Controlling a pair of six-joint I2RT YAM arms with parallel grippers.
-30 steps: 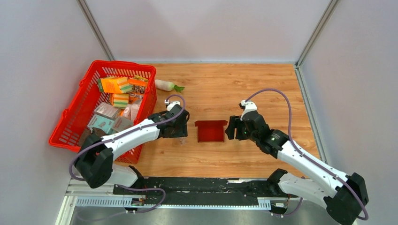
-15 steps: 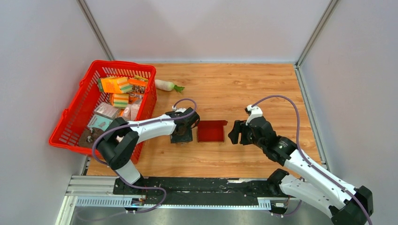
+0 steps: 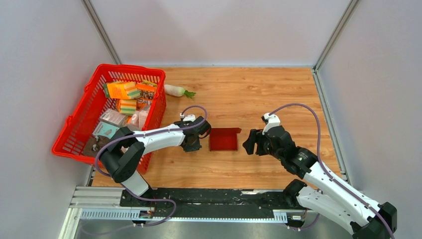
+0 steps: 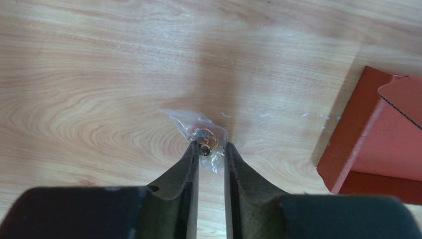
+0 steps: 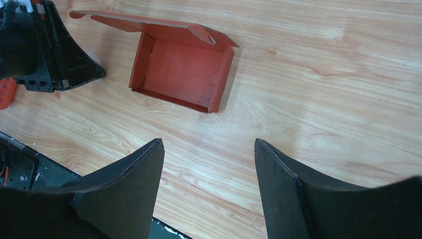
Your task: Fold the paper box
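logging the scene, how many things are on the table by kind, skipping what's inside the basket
paper box: 1
red basket: 1
white radish: 1
small clear packet: 1
total: 4

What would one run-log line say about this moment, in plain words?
box: lid open | left end effector: pinching clear packet beside box | right end effector: open, off box

We can read no text, number or brand anywhere. The packets in the red basket, at ten o'clock on the bench, carry printing, but it is too small for us to make out. The paper box shows plain red panels.
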